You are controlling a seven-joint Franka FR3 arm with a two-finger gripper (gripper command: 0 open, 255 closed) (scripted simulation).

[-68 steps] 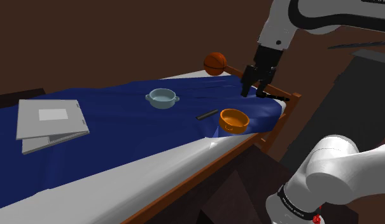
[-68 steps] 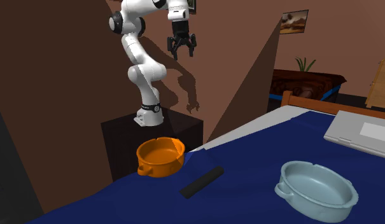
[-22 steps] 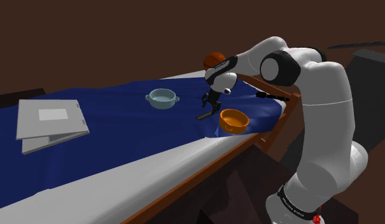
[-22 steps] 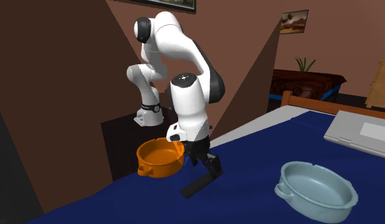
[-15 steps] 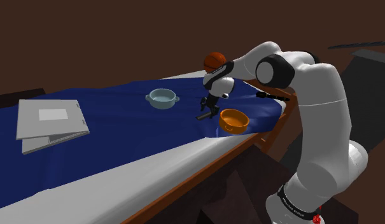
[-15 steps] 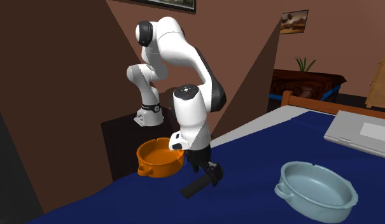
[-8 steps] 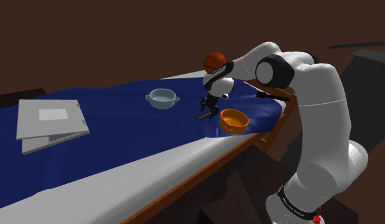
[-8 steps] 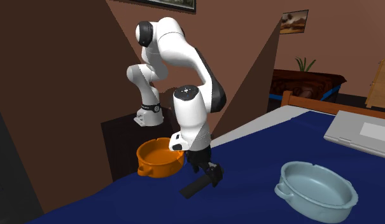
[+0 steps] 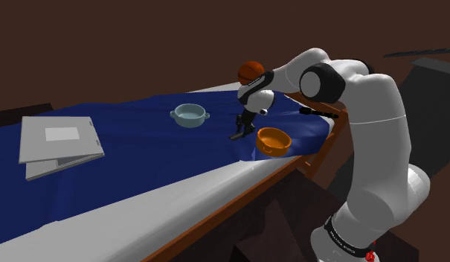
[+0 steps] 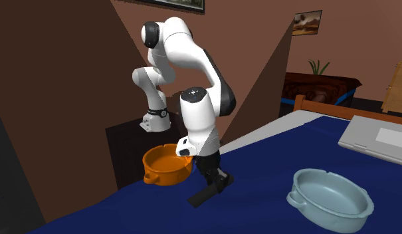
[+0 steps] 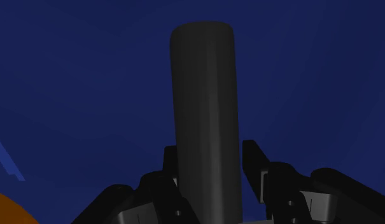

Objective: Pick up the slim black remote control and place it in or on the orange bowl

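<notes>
The slim black remote control [image 11: 205,108], a plain matte bar with a rounded end, lies on the blue bedcover [image 11: 70,76] just beside the orange bowl [image 10: 167,163], pinched near one end by the black gripper [image 11: 212,158].

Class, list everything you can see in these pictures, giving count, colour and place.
bedspread: 1, dark blue, spread beneath the things
remote control: 1, black, on the bedspread beside the orange bowl
orange bowl: 1, orange, near the bedspread's corner
pale bowl: 1, blue-grey, farther along the bedspread
ball: 1, orange-brown, at the bedspread's far edge
laptop: 1, grey, partly folded on the bedspread
framed pictures: 2, one brownish, one cut off by the top edge, on the walls
arm: 1, white, bent over the bedspread
gripper: 1, black, at the remote control
</notes>
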